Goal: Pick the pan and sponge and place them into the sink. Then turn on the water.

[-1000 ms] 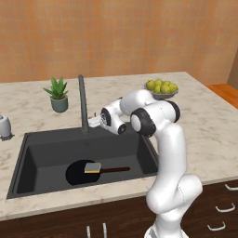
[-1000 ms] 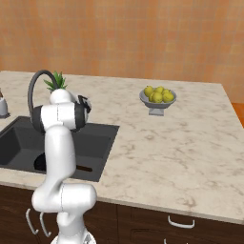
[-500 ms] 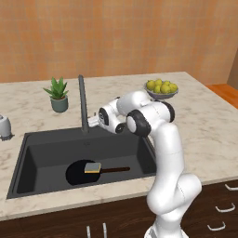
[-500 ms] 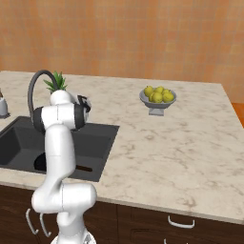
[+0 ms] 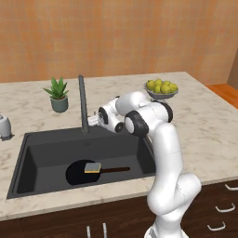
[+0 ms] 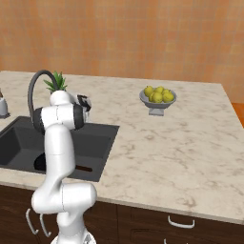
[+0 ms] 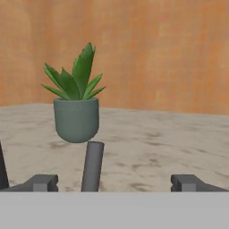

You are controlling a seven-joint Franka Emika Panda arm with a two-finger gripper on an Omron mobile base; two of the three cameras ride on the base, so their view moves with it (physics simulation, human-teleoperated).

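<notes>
No brand, label or legible writing appears on any surface. The small round black frying pan point(image 5: 80, 172) lies on the floor of the large dark grey rectangular sink point(image 5: 42, 142), toward its front; its thin dark handle point(image 5: 115, 169) runs nearly level in the left base view, pointing right toward the arm, so the pan's long axis lies along the length of the basin. The small yellow sponge with a grey-green face point(image 5: 92, 167) rests flat on the pan at the root of the handle. The robot's two-finger gripper point(image 5: 95, 120) is beside the base of the tall dark grey gooseneck faucet point(image 5: 82, 102); the fingers point(image 7: 44, 183) stand wide apart, holding nothing, with a dark grey lever post point(image 7: 92, 166) between them. Compared with one second ago, the gripper has edged slightly closer to the faucet; pan and sponge are unmoved. Beyond it, a green succulent in a grey-green pot point(image 7: 76, 103) stands on the beige marble worktop point(image 6: 157, 143).
</notes>
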